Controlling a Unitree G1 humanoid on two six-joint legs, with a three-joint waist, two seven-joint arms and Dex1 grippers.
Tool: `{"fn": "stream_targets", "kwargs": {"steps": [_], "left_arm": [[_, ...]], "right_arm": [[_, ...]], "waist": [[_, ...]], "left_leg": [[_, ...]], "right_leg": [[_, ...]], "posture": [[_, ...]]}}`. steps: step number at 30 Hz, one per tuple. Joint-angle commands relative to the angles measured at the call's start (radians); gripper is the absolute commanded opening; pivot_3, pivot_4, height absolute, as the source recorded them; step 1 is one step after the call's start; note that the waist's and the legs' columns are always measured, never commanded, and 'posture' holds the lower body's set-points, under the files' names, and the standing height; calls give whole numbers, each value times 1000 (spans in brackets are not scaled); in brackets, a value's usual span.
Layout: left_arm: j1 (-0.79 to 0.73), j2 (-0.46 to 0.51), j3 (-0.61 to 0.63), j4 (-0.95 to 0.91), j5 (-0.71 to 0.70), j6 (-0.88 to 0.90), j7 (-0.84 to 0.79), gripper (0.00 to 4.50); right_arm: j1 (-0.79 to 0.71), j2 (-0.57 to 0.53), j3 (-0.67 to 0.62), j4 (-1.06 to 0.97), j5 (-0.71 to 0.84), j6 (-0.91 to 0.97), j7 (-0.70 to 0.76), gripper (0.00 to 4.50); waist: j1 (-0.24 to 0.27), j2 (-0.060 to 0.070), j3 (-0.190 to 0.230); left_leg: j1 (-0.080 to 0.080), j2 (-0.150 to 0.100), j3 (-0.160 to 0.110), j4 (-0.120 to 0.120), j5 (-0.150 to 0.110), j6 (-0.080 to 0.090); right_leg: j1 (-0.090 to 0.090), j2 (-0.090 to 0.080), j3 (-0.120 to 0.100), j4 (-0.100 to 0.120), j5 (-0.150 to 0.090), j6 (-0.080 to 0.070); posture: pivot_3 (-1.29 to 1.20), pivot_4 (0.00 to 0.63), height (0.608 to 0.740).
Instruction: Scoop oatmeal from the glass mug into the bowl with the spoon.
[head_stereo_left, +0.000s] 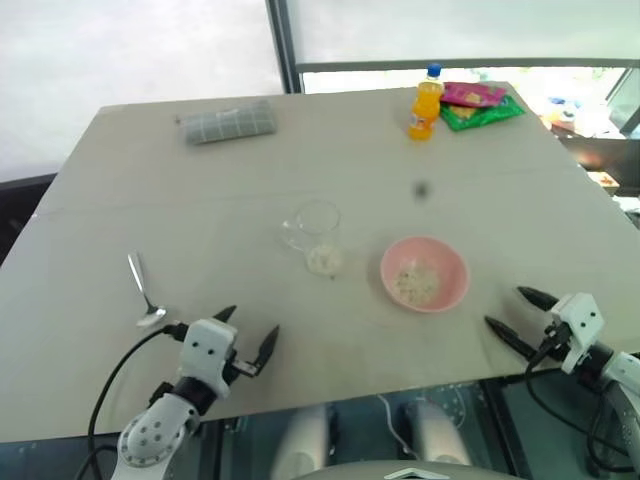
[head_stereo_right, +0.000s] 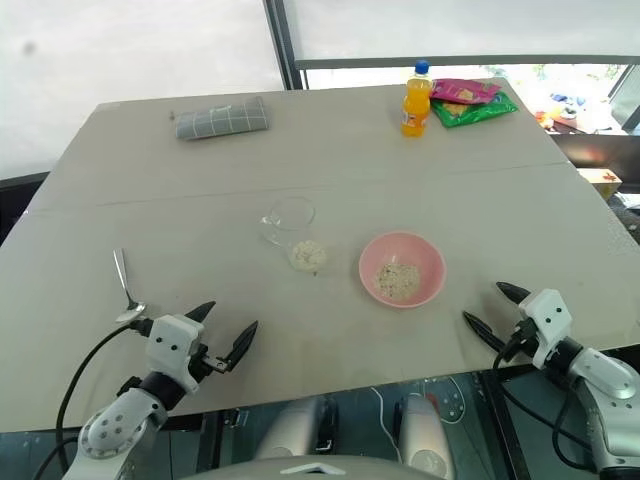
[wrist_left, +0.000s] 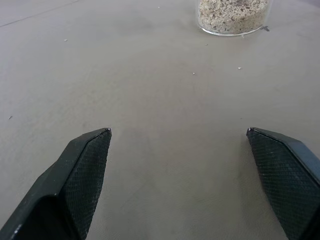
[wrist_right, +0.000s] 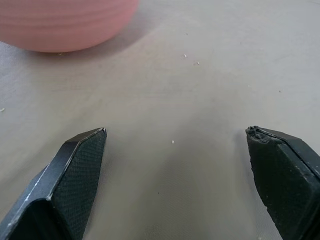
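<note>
The clear glass mug (head_stereo_left: 315, 236) stands at the table's middle with oatmeal (head_stereo_left: 324, 262) in its bottom. To its right sits the pink bowl (head_stereo_left: 425, 273), holding a small heap of oatmeal (head_stereo_left: 417, 283). The silver spoon (head_stereo_left: 143, 291) lies flat on the table at the left, its small bowl end nearest me. My left gripper (head_stereo_left: 247, 333) hovers open near the front edge, just right of the spoon, holding nothing. My right gripper (head_stereo_left: 510, 313) is open and empty near the front right edge, to the right of the bowl. The left wrist view catches the mug's base (wrist_left: 233, 17); the right wrist view catches the bowl's side (wrist_right: 65, 22).
An orange drink bottle (head_stereo_left: 426, 103) and red and green snack packets (head_stereo_left: 478, 104) stand at the table's far right. A folded grey checked cloth (head_stereo_left: 229, 122) lies at the far left. A few stray flakes dot the tabletop (wrist_right: 195, 62).
</note>
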Motion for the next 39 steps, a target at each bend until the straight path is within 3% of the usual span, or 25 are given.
{"fn": "stream_targets", "kwargs": {"steps": [1,27,33,39], "left_arm": [[31,3,21,41,12,20,5,4458],[26,8,38,36,19,40,5,4458],[-56,5,192,30,-85,101,42,4458],[-219,59,324,38,-166,239,74,4458]], "right_arm": [[-16,3,8,10,-8,-11,14,4500],[-4,-11,-10,-23,3,7,36,4500],[34,-140,-32,-151,58,81,152,4500],[-85,-295,-110,-354,301,350,198,4500]], "waist": [[0,0,0],[0,0,0],[0,1,3],[2,-8,13]], "left_leg": [[0,0,0,0,0,0],[0,0,0,0,0,0],[0,0,-1,0,1,1],[-1,0,-1,2,3,5]], "right_leg": [[0,0,0,0,0,0],[0,1,0,0,0,0],[0,1,-1,1,0,0],[0,1,-1,2,0,0]], "posture": [[0,150,740],[0,150,740],[0,150,740],[0,150,740]]}}
